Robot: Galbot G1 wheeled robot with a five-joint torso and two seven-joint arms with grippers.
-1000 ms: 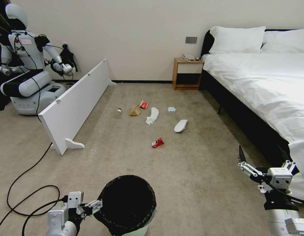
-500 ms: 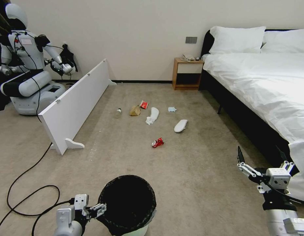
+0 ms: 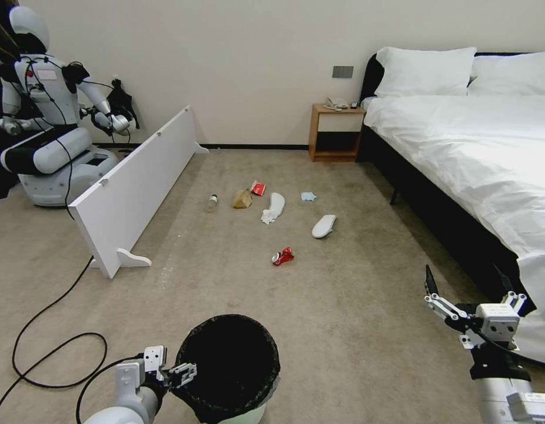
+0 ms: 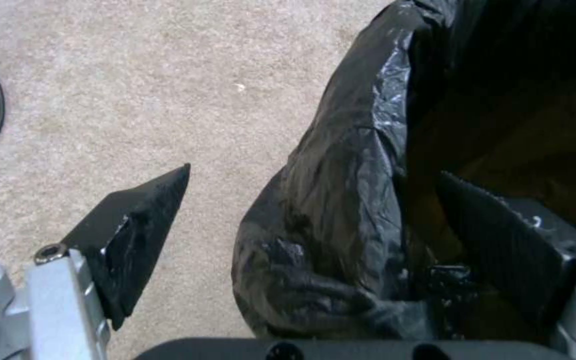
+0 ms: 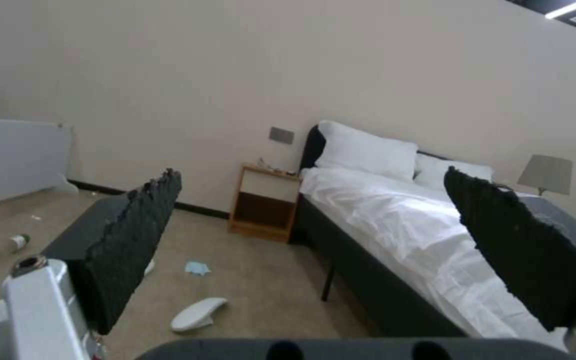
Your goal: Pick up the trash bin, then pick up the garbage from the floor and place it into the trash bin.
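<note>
The left gripper (image 3: 187,372) has moved right, its released fingers now straddling the near-left rim of the trash bin (image 3: 234,330); the right gripper (image 3: 467,282) hovers released

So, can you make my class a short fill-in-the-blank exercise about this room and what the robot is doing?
1. The left gripper straddles the rim of the ____, one finger inside, one outside.
2. The bin is lined with a ____ bag.
3. The right gripper, near the bed, is open and holds ____.
4. The red can lies on the ____.

Missing words: bin; black; nothing; carpet
</note>
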